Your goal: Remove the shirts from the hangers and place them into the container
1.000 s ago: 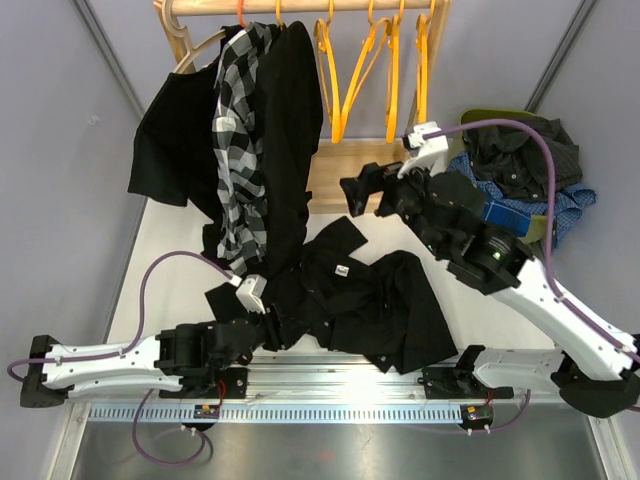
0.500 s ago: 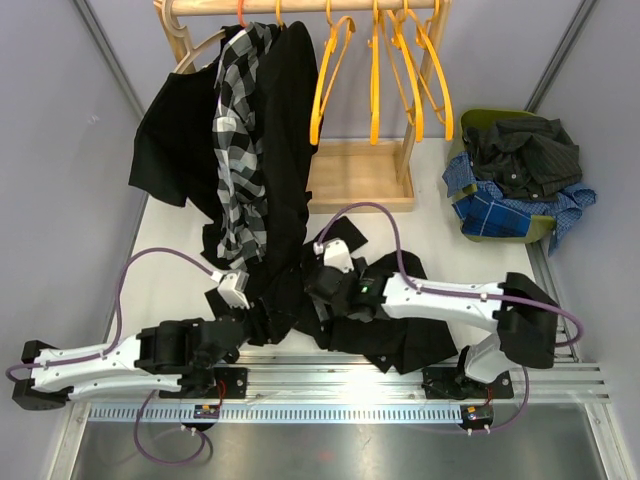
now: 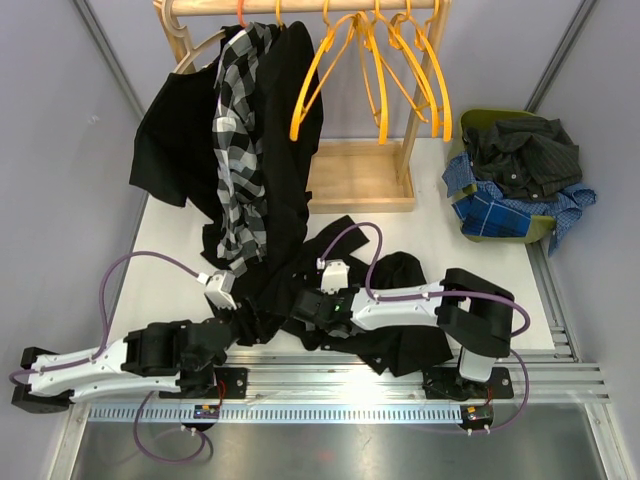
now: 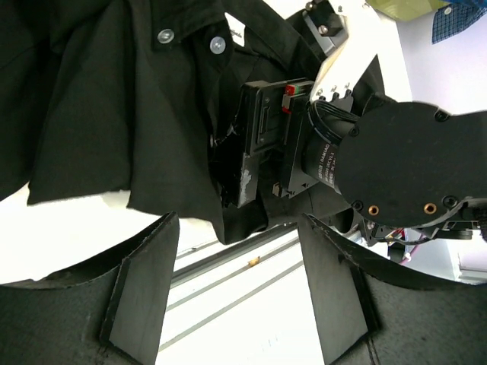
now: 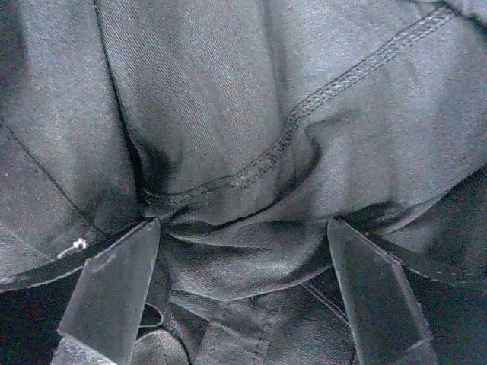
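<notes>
A black shirt [image 3: 395, 340] lies crumpled on the table near the front edge. My right gripper [image 3: 305, 310] is pressed down into it, open, with a fold of the black cloth [image 5: 266, 114] bulging between the wide-apart fingers [image 5: 114, 293]. My left gripper [image 3: 250, 320] stands open just left of the shirt; only bare table shows between its fingers [image 4: 141, 296]. The shirt's buttoned edge [image 4: 114, 114] hangs above them. A checked shirt [image 3: 235, 150] and black shirts [image 3: 290, 120] hang on the rack. Several orange hangers [image 3: 375, 70] hang empty. The green container [image 3: 535, 232] at the right holds shirts [image 3: 520, 150].
The wooden rack's base [image 3: 360, 175] stands at the back middle, its rail [image 3: 300, 8] across the top. Metal rails [image 3: 340, 375] run along the near table edge. The right arm's wrist [image 4: 396, 167] sits close in front of the left gripper. Grey walls close both sides.
The right arm has swung down from the rack to the shirt on the table. The left gripper has opened and drawn back leftward. The empty hangers have swung apart.
</notes>
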Robot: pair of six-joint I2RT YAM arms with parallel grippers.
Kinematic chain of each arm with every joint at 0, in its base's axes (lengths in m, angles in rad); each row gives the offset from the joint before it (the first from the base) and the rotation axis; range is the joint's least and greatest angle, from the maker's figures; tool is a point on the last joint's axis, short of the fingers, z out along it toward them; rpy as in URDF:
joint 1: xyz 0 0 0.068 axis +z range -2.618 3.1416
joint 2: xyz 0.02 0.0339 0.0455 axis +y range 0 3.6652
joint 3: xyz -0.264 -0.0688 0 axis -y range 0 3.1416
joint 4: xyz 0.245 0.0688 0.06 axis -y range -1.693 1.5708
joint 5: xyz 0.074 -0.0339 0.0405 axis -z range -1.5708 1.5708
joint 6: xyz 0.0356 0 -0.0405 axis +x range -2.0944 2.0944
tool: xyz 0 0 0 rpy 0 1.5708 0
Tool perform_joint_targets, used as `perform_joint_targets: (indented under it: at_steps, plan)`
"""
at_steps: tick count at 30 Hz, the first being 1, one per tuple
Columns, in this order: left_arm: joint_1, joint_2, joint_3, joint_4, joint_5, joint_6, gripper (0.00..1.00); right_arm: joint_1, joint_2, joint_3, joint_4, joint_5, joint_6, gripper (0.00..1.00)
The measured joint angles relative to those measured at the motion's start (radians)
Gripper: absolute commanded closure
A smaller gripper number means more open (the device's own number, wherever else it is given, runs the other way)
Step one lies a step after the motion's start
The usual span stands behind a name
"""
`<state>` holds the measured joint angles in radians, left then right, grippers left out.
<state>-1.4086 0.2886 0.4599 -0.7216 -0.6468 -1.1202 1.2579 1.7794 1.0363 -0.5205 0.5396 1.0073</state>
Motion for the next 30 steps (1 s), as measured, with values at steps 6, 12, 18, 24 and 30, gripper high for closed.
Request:
perform_joint_targets:
  at_steps: [6, 12, 18, 24, 30]
  plan:
    - [0.0, -0.021, 0.001, -0.032, -0.009, -0.013, 0.36, 0.001, -0.019, -0.089, 0.093, 0.113, 0.087, 1.0]
    - [0.0, -0.021, 0.001, -0.042, -0.01, -0.021, 0.38, 0.004, -0.051, -0.113, 0.095, 0.161, 0.225, 1.0]
    - [0.0, -0.021, 0.001, -0.04, -0.009, -0.025, 0.39, -0.01, -0.158, -0.086, -0.348, 0.251, 0.432, 1.0]
    - [0.0, -0.02, 0.002, -0.032, -0.001, -0.024, 0.4, -0.235, -0.534, 0.003, -0.641, 0.387, 0.465, 1.0]
    - [0.0, 0.009, 0.028, -0.015, 0.01, -0.019, 0.4, -0.528, -0.807, 0.042, -0.609, 0.465, 0.22, 1.0]
